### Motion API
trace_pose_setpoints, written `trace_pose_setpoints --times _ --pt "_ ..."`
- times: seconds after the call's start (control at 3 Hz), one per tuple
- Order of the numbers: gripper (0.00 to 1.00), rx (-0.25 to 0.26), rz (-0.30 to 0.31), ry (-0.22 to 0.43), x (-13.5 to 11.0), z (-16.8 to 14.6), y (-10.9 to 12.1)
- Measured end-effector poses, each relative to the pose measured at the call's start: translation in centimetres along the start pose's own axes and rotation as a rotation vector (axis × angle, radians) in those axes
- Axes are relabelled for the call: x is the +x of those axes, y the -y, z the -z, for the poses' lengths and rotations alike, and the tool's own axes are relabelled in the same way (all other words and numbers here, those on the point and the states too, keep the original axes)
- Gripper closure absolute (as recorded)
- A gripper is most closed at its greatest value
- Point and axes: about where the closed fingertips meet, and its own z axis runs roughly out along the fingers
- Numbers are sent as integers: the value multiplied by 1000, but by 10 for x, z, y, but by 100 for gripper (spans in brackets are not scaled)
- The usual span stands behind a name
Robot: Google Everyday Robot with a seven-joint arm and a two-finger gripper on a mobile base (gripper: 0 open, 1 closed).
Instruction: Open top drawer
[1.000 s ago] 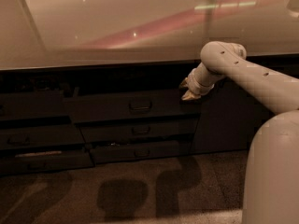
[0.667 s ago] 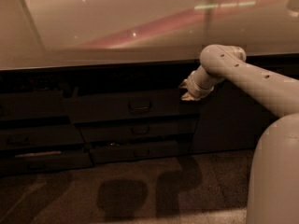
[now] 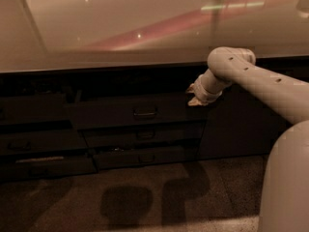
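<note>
Top drawer (image 3: 106, 111) is the widest dark front in the cabinet, directly under the long pale counter (image 3: 120, 33) and above two slimmer fronts stacked below it. Whether it is shut flush or already a little way out, I cannot tell in this gloom. I expect it to be rigid and fairly heavy for its width, running on slides. It should answer to a straight, level pull towards the robot and would bind if dragged sideways. The flat front offers a handle loop to grip and looks smooth.

My arm (image 3: 260, 81) reaches in from the right, its forearm sloping up and to the left to a bent joint just under the counter edge. From there the wrist turns down and to the left towards the cabinet.

At the end of it, the gripper (image 3: 195, 98) hangs against the drawer's upper right corner, well to the right of centre. How far open it is I cannot tell, but it has the top edge of the drawer front in its hold.

The handle (image 3: 145, 112), a small dark loop in the middle of the front, is one place to take hold, the front's top edge another. From where the gripper is, I judge it needs to keep its grip on the edge and pull towards the robot.
</note>
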Motion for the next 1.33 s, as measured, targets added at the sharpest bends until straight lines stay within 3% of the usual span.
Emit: trace_pose_setpoints --times 1.33 --pt "100 -4 14 -2 -2 5 -17"
